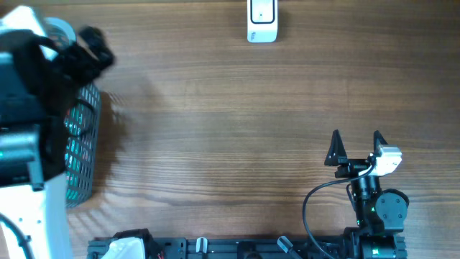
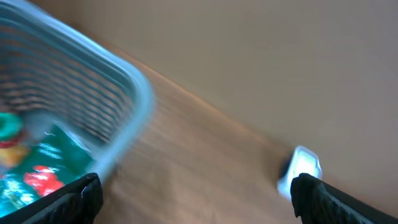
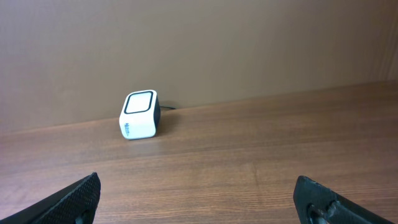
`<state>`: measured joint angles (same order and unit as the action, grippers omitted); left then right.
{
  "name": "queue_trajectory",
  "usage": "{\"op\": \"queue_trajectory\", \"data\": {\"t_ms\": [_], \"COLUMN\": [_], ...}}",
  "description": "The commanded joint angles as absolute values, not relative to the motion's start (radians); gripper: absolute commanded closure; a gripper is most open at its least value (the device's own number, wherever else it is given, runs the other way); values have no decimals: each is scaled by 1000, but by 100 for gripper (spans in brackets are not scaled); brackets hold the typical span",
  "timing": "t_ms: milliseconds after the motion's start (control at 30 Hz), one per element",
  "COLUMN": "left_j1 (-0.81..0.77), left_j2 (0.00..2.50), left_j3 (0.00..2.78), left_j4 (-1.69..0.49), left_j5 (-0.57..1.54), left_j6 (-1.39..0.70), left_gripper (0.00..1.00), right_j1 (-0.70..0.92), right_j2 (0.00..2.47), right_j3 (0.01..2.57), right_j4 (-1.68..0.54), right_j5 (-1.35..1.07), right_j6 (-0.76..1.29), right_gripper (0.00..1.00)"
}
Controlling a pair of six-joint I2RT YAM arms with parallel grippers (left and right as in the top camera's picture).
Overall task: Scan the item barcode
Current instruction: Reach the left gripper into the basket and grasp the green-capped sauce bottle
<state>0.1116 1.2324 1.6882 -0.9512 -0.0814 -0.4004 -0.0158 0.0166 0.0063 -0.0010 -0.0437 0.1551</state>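
A white barcode scanner point(image 1: 261, 20) with a dark window stands at the table's far edge; in the right wrist view the scanner point(image 3: 140, 114) faces me. A pale mesh basket point(image 1: 88, 147) at the far left holds green packets with red print point(image 2: 37, 171). My left gripper point(image 1: 93, 49) hovers by the basket's far end. In the blurred left wrist view the left gripper point(image 2: 198, 186) is open and empty, with the basket rim point(image 2: 127, 74) to its left and the scanner point(image 2: 300, 169) to its right. My right gripper point(image 1: 356, 140) point(image 3: 199, 186) is open over bare wood.
The wooden table point(image 1: 230, 108) spreads between basket and scanner. A brown wall point(image 3: 199, 43) rises right behind the scanner. The left arm's white and black body point(image 1: 25, 122) covers part of the basket. The arms' mounting rail point(image 1: 237, 248) runs along the near edge.
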Motion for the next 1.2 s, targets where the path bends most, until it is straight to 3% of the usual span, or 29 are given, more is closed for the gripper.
{"op": "queue_trajectory", "data": {"t_ms": [0,233,500,1167], "left_j1": [264,487,542,553], "left_j2": [1306,1466,1701,1981], "left_j3": [1773,1773,1772,1771], "left_j4": [-990,-1038,-1089,-905], "left_j5": [-203,-192,-218,-363], "left_j6": [-564,-637,-748,-681], "left_gripper": [0,0,0,0], "right_j1": [-10,-10,-10,-10], "right_j2": [16,16,16,16], "right_j3": [5,5,5,5], "right_j4": [2,2,2,1], "right_j5": [-48,-48,-48,-48], "right_j6": [141,141,141,141], "right_gripper": [0,0,1,0]}}
